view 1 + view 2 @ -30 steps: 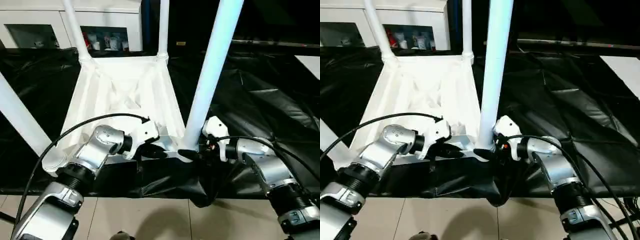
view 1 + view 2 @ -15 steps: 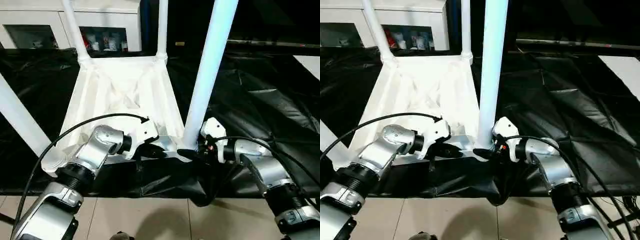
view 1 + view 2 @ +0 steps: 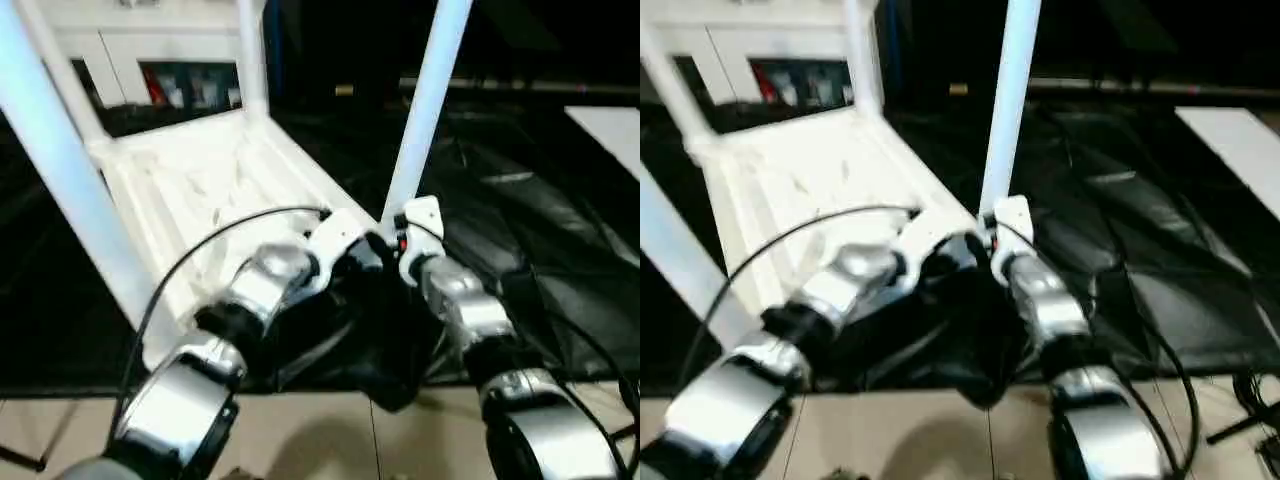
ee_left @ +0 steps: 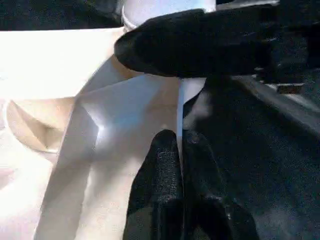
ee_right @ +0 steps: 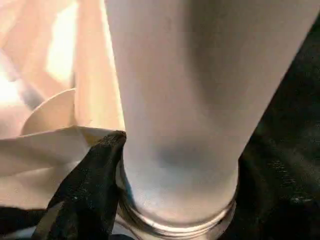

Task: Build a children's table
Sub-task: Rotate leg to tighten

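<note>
The left gripper (image 4: 181, 150) pinches shut on the thin near edge of the upturned tabletop (image 3: 210, 180), just at nine o'clock of the near right corner. The right gripper (image 5: 150, 180) is closed on the base of the leg (image 3: 425, 100) rising from that corner, a finger (image 5: 87, 190) against each side. The tabletop lies on black sheeting (image 3: 560, 230), stretching off toward eleven o'clock, legs up.
</note>
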